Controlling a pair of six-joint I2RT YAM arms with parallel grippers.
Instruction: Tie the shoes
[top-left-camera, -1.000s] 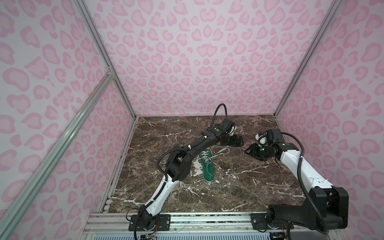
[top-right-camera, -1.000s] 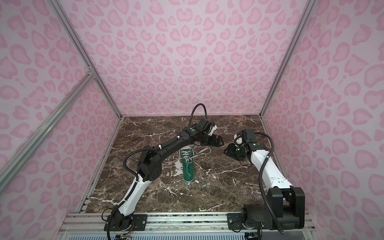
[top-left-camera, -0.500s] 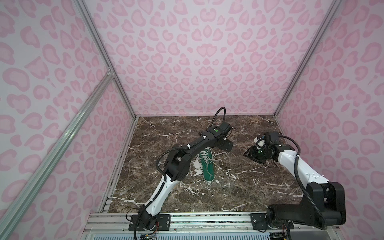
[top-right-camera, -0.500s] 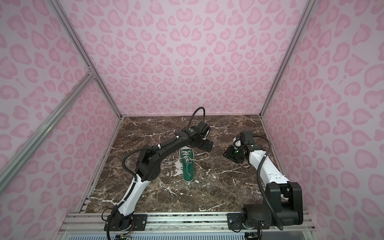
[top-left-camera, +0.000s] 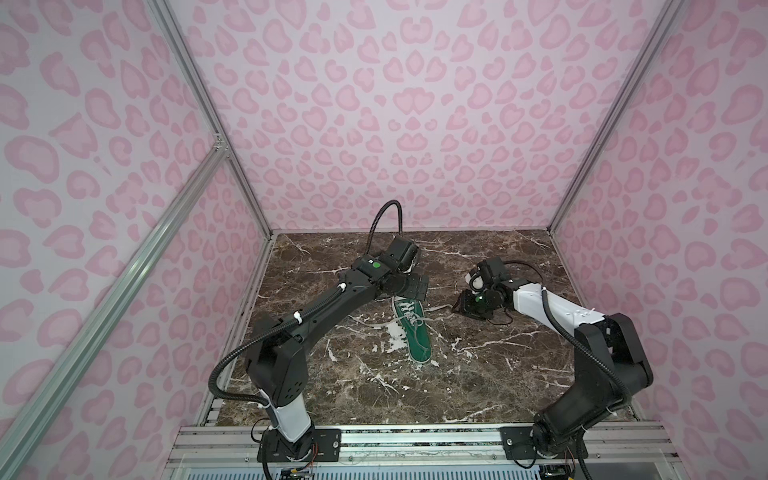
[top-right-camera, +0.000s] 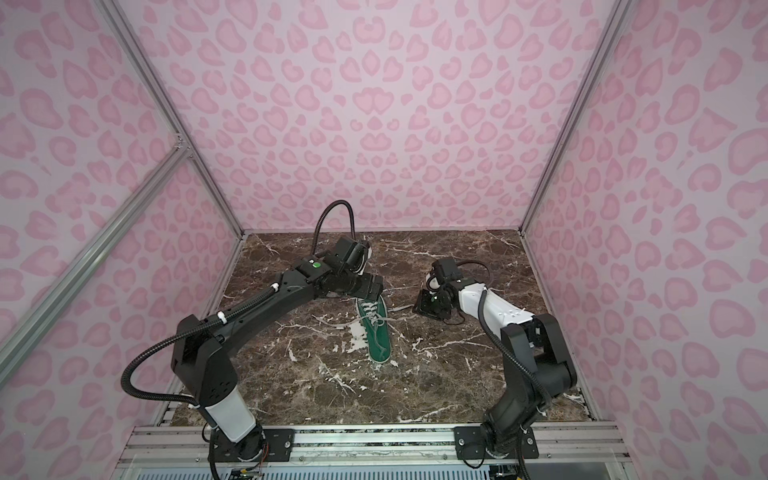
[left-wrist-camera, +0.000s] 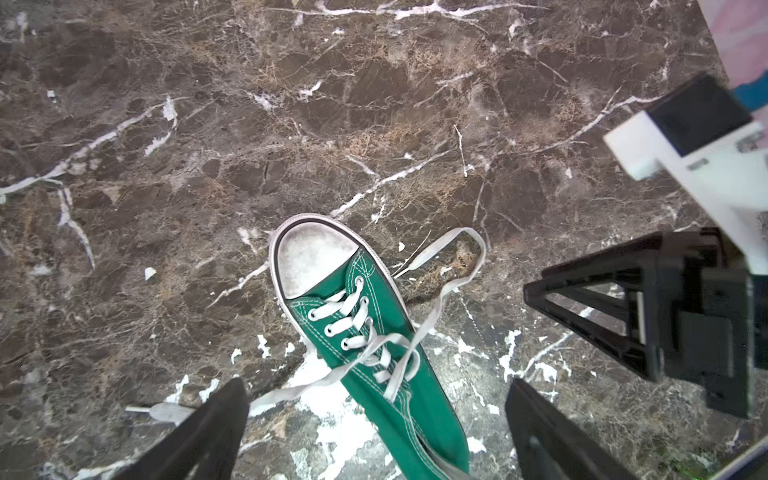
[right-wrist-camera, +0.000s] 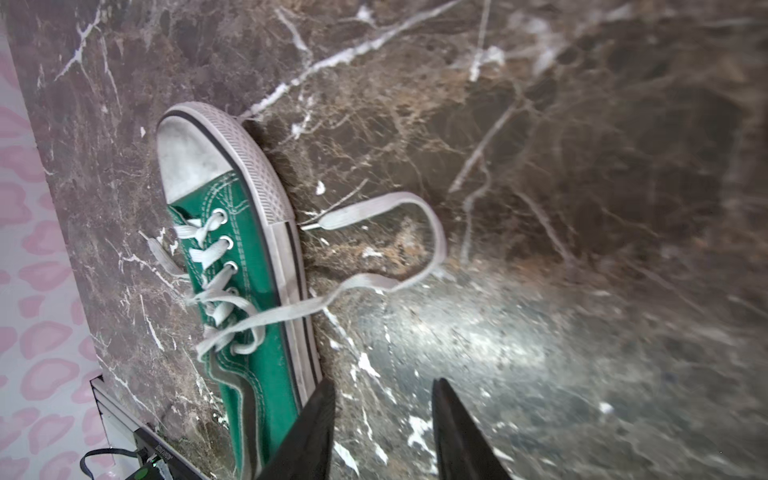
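- The shoe (top-left-camera: 412, 330) lies on the marble table (top-left-camera: 478, 374) near the middle in both top views, heel towards the front rail, its toe end covered there by the left gripper (top-left-camera: 417, 286).
- The left wrist view shows what the top views cannot: the white toe cap (left-wrist-camera: 311, 259), the crossed laces (left-wrist-camera: 374, 353) and the left gripper's fingers (left-wrist-camera: 208, 432) spread wide, one on each side of the shoe, holding nothing.
- The right wrist view shows a loose lace loop (right-wrist-camera: 415, 249) lying flat beside the sole, and the right gripper (right-wrist-camera: 384, 432) partly open and empty, low beside the shoe.
- In a top view the right gripper (top-right-camera: 424, 305) is too small and dark to read.
- No finished bow shows.
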